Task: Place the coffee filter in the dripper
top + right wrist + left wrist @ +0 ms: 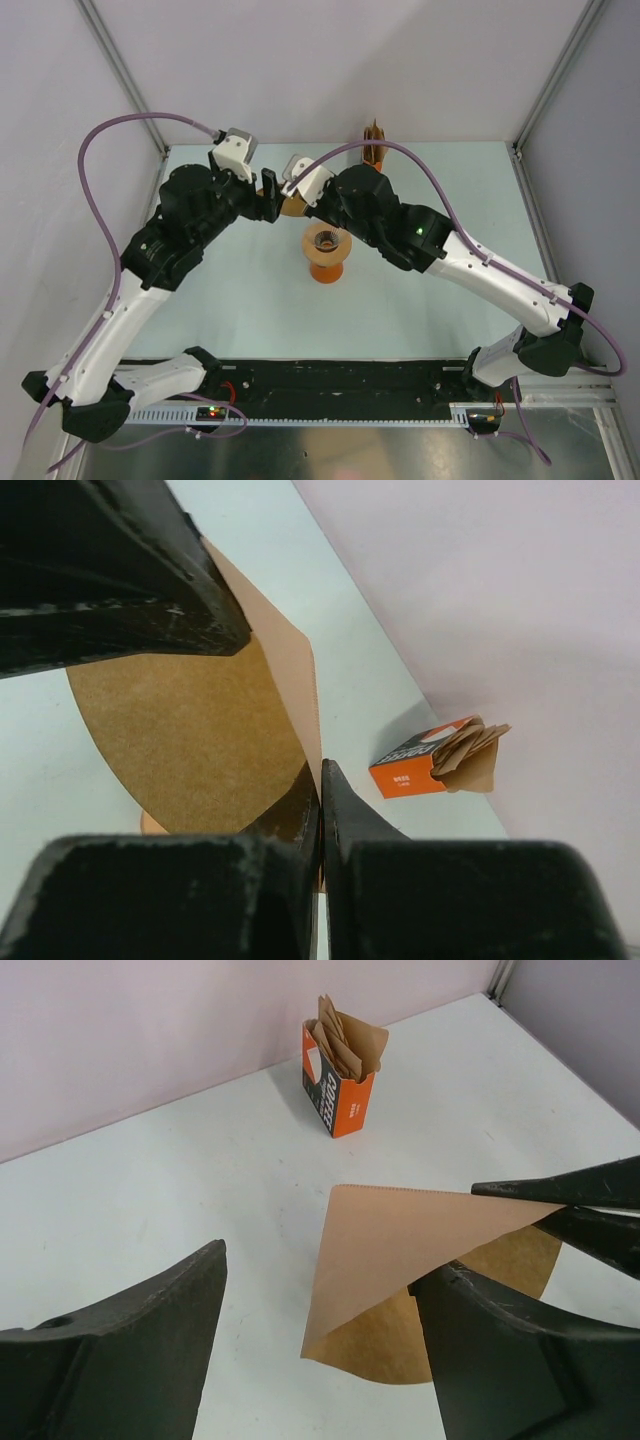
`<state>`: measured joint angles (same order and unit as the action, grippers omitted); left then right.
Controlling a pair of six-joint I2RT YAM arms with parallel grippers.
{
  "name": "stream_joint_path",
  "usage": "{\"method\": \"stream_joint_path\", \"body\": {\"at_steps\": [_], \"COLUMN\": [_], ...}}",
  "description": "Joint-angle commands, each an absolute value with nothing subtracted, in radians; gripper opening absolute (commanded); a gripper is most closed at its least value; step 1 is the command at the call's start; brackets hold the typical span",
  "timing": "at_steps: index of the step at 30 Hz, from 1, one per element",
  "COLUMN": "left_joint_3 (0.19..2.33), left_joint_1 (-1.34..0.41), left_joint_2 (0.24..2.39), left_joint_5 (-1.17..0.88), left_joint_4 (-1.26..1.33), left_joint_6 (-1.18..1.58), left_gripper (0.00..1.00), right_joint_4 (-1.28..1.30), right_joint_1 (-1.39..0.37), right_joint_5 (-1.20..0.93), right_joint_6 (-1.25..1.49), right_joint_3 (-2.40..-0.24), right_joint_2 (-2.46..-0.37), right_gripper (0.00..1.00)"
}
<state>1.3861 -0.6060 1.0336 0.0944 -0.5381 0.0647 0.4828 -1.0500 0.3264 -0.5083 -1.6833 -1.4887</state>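
Two arms: both reach to the far middle of the table (pixel 240 310), tips close together.
right gripper (pixel 320 780): pinched tight on one edge of the coffee filter (pixel 190 730), no gap between its fingers, paper caught at the tips.
left gripper (pixel 330 1260): spread wide, gripping nothing; one finger (pixel 500 1350) looks tucked between the filter's two layers, the other stands off to the side, clear of the paper.
coffee filter, shape: light-brown paper, partly opened, pale outer flap in front, darker inner face behind.
coffee filter, place: between the two grippers, just behind the dripper (pixel 326 239) and apart from it; cannot tell if its lower edge touches the table. From above only a tan sliver shows under the fingers.
dripper: clear cone, ribbed inside, dark centre hole, upright on top of an orange beaker (pixel 326 268), mid table.
box (pixel 345 1100): small, orange, bunch of brown papers sticking out the top, upright near the far wall, well apart from the grippers.
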Motion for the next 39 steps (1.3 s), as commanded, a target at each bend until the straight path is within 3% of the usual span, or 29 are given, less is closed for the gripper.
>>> {"method": "stream_joint_path", "body": {"at_steps": [1,17,23,31,39], "left_joint_3": [1.414,1.376,1.399,1.393,1.403], "left_joint_1": [-0.619,-0.655,-0.654,-0.666,-0.672], "left_joint_2": [1.043,1.047,1.059,1.062,1.068], "left_joint_5": [0.094,0.159,0.165,0.132,0.144], "left_joint_4": [-0.529,-0.532,-0.528,-0.527,-0.527], "left_joint_6": [0.028,0.032,0.066,0.089,0.104], "left_gripper": [0.77,0.67,0.49,0.42,0.13], "right_joint_4": [0.506,0.497,0.481,0.456,0.453], "right_joint_1": [-1.054,-1.05,-1.057,-1.055,-1.047], "right_joint_5": [0.296,0.323,0.322,0.361,0.316], "right_joint_6": [-0.49,-0.466,-0.45,-0.431,-0.357], "right_joint_3": [-1.725,-1.774,-1.779,-1.804,-1.82], "right_joint_2": [-1.489,-1.512,-1.518,-1.538,-1.538], "right_gripper": [0.0,0.0,0.0,0.0,0.0]}}
